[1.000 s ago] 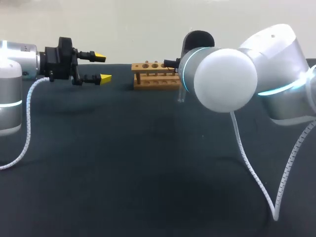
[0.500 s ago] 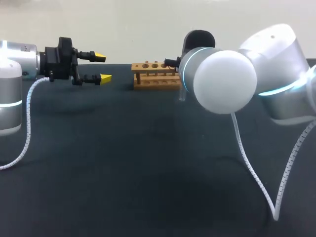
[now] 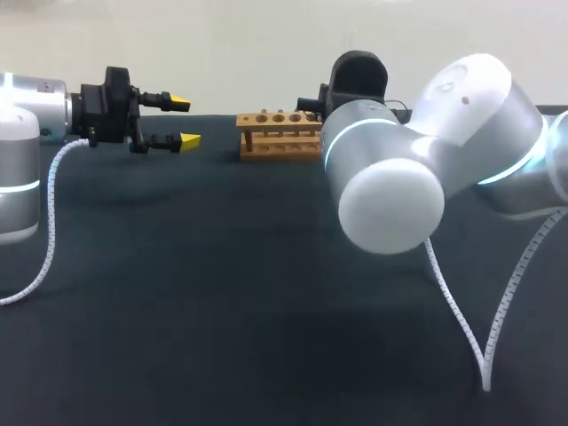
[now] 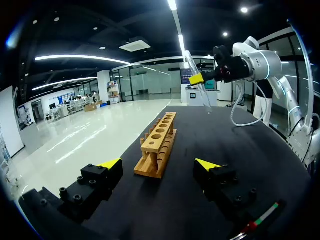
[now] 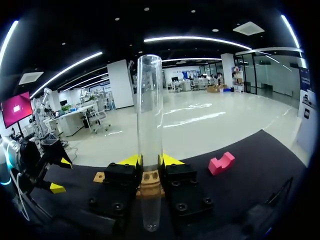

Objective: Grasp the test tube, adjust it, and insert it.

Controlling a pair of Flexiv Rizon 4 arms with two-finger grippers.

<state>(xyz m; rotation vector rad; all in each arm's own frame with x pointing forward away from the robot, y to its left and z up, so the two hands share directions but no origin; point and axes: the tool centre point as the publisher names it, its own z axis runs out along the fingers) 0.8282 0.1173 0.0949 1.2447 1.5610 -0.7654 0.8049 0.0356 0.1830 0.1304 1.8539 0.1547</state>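
The right gripper (image 5: pixel 150 162), closed on the tube (image 5: pixel 149 125), has turned and lifted it a little, beside the rack's right end, still tilted, so insertion seems near, while the left gripper (image 3: pixel 184 122) stays wide open left of the rack.

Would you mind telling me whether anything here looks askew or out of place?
Nothing is spilled or damaged. The test tube, gripped by the right gripper, hangs tilted in the air near the wooden rack, not yet in line with its holes.
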